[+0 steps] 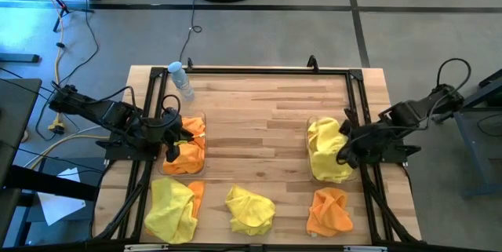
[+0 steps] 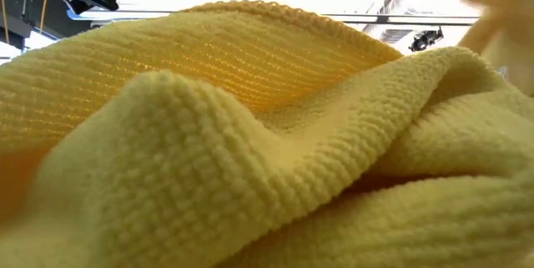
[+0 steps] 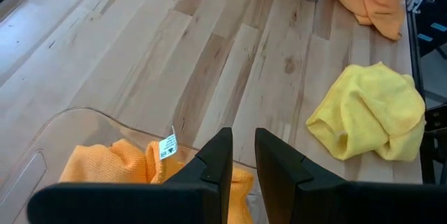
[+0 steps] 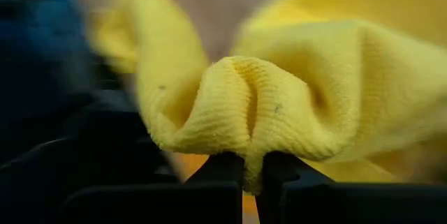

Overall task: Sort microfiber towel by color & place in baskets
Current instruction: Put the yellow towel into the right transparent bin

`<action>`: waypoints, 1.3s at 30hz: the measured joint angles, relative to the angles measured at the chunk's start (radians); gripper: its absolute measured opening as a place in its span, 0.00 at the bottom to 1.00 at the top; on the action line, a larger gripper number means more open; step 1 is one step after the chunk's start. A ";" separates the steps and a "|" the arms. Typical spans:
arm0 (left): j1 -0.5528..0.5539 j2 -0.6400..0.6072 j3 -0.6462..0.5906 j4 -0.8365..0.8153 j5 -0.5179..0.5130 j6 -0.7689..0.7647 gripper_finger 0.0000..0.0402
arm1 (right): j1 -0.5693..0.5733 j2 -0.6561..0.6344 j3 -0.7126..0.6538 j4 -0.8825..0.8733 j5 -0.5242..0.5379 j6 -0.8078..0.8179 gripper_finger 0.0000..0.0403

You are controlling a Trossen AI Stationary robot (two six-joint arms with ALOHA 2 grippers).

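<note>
Right pincer point(image 4: 250, 160) clamps a yellow towel point(image 1: 328, 151) over the right basket point(image 1: 312, 126); left pincer point(image 3: 243, 155), slightly apart, hovers over the orange-filled basket point(image 3: 84, 123).

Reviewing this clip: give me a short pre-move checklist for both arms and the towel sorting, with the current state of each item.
1. Right gripper pinches a fold of the bright yellow fuzzy towel: ok.
2. That yellow towel sits over the right clear plastic basket: ok; fully inside: cannot tell.
3. Left gripper is over the left clear plastic basket, fingers nearly together with nothing visibly between them: ok.
4. Left basket shows orange fuzzy towels with a bit of yellow among them: not ok.
5. Loose towels remain on the wooden table: a yellow and orange pile, a yellow one, an orange one: not ok.
6. Clear plastic water bottle stands away from both arms: ok.
</note>
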 joint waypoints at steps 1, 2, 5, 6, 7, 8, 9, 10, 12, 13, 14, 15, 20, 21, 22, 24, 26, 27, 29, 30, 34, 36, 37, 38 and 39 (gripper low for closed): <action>0.000 0.000 0.000 0.000 0.000 0.000 0.12 | -0.002 0.001 0.007 -0.080 0.022 0.022 0.00; 0.000 0.000 0.000 0.000 -0.001 0.000 0.12 | -0.006 0.000 0.014 -0.162 0.061 0.036 0.00; 0.000 0.000 0.000 0.000 -0.001 0.000 0.12 | -0.011 -0.004 0.029 -0.310 0.271 0.068 0.00; 0.000 0.000 0.000 0.000 -0.001 0.000 0.12 | -0.011 -0.004 0.030 -0.327 0.339 0.080 0.00; 0.000 0.000 0.000 0.000 -0.001 0.000 0.12 | -0.011 -0.003 0.030 -0.321 0.389 0.081 0.00; 0.000 0.000 0.000 0.000 -0.001 0.000 0.12 | -0.011 0.000 0.030 -0.299 0.427 0.076 0.00; 0.000 0.000 0.000 0.000 -0.001 0.000 0.12 | -0.011 0.007 0.030 -0.266 0.454 0.061 0.00; 0.000 0.000 0.000 0.000 -0.001 0.000 0.12 | -0.011 0.016 0.029 -0.227 0.467 0.047 0.00; 0.000 0.000 0.000 0.000 -0.001 -0.001 0.12 | -0.011 0.038 0.019 -0.150 0.459 0.000 0.00; 0.000 0.000 0.000 0.000 -0.001 -0.001 0.12 | -0.011 0.052 0.015 -0.126 0.439 -0.022 0.00; 0.000 0.000 0.000 0.000 -0.001 -0.001 0.12 | -0.011 0.070 0.013 -0.115 0.418 -0.032 0.00; 0.000 0.000 0.000 0.000 -0.001 -0.001 0.12 | -0.011 0.090 0.010 -0.116 0.394 -0.031 0.00; 0.000 0.000 0.000 0.000 -0.001 -0.001 0.12 | -0.049 0.190 -0.053 -0.200 0.287 0.086 0.00; 0.000 0.000 0.000 0.000 -0.001 -0.001 0.12 | -0.058 0.204 -0.077 -0.179 0.273 0.095 0.00; 0.000 0.000 0.000 0.000 -0.001 -0.001 0.12 | -0.068 0.216 -0.103 -0.141 0.259 0.098 0.00; 0.000 0.000 0.000 0.000 -0.001 -0.017 0.12 | -0.089 0.234 -0.162 -0.028 0.229 0.096 0.00; 0.000 0.000 0.000 0.000 -0.001 -0.032 0.12 | -0.114 0.250 -0.221 0.084 0.206 0.097 0.00; 0.000 0.000 0.000 0.000 -0.001 -0.035 0.12 | -0.126 0.258 -0.247 0.125 0.203 0.105 0.00; 0.000 0.000 0.000 0.000 -0.001 -0.035 0.12 | -0.151 0.276 -0.290 0.167 0.202 0.132 0.00; 0.000 0.000 0.000 0.000 -0.001 -0.035 0.12 | -0.163 0.285 -0.306 0.176 0.201 0.137 0.00; 0.000 0.000 0.000 0.000 -0.001 -0.034 0.12 | -0.197 0.306 -0.333 0.183 0.199 0.139 0.04; 0.000 0.000 0.000 0.000 -0.001 -0.034 0.12 | -0.207 0.304 -0.334 0.183 0.183 0.137 0.09; 0.000 0.000 0.000 -0.001 -0.001 -0.034 0.12 | -0.209 0.300 -0.333 0.179 0.173 0.137 0.12; 0.000 0.000 0.000 -0.001 -0.001 -0.034 0.12 | -0.209 0.293 -0.328 0.168 0.166 0.137 0.15; 0.000 0.000 0.000 -0.001 -0.001 -0.034 0.12 | -0.209 0.284 -0.318 0.156 0.160 0.137 0.18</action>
